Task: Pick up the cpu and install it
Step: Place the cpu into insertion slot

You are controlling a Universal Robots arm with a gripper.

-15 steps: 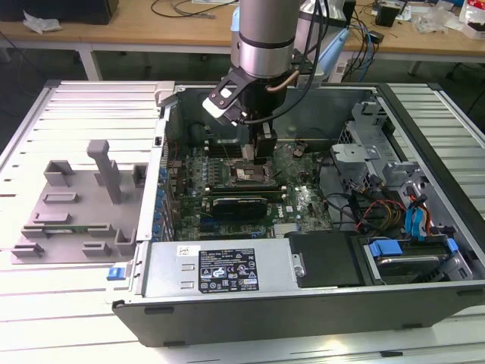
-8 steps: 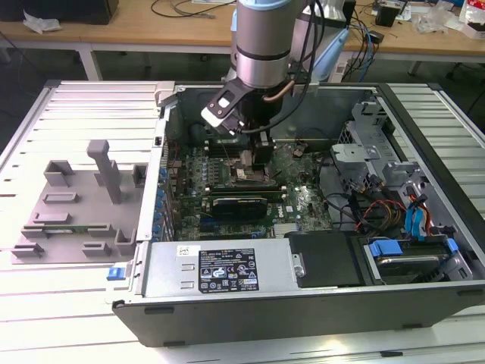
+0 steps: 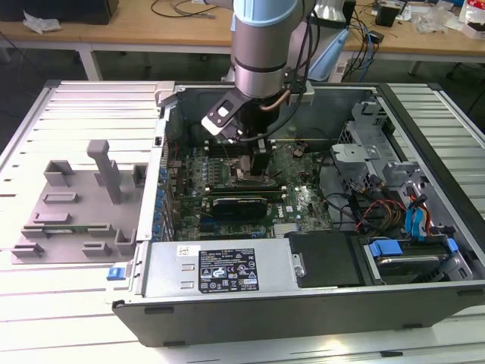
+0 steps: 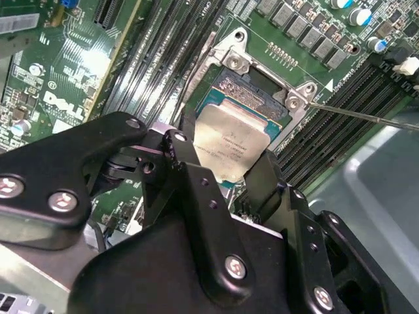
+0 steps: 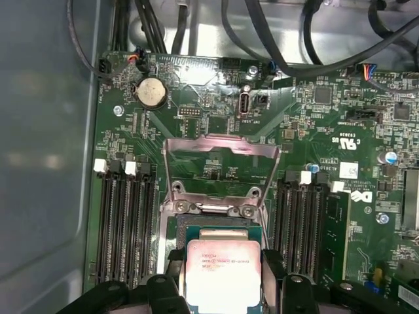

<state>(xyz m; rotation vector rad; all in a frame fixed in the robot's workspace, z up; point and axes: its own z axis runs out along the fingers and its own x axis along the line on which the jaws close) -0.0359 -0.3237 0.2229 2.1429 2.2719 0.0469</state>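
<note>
One chip in hand: the gripper [image 4: 226, 156] is clamped on the cpu [image 4: 230, 140] by two opposite edges, silver lid up. The cpu hangs low over the socket [image 4: 251, 93] but not square on it. A strip of socket bed shows uncovered on the side toward the raised load frame [image 5: 219, 157], so the cpu looks offset away from the hinge. Contact with the socket: can't tell. In the exterior view the arm is down inside the computer case [image 3: 318, 318], mid-board, toward the far wall.

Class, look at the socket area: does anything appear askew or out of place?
The cpu, gripped by the pincer, appears offset from the open socket, overlapping one edge rather than seated. Nothing else stands out.
</note>
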